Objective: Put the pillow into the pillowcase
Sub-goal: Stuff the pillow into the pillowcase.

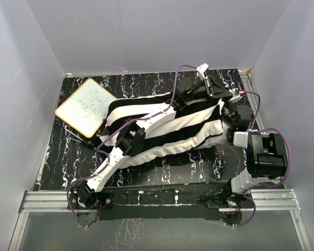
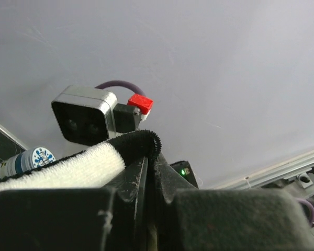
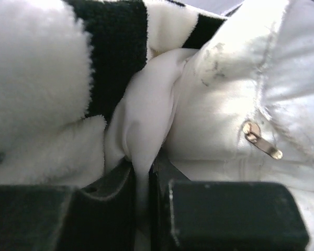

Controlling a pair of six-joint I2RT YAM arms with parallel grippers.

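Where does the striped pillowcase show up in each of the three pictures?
Top external: the pillowcase stretches across the middle of the picture.
Left wrist: at the lower left, a fuzzy fold of it is pinched in the left pincer.
Right wrist: it fills the upper left, seen close up.
Shared landmark: its wide black and white stripes show in all three views.

The left arm (image 1: pixel 109 166) has white links and black joints, with a purple cable (image 1: pixel 133 121) along it. The right arm (image 1: pixel 266 154) has a bulky black housing. The right gripper (image 3: pixel 142 178) has matt black fingers (image 3: pixel 225 219).
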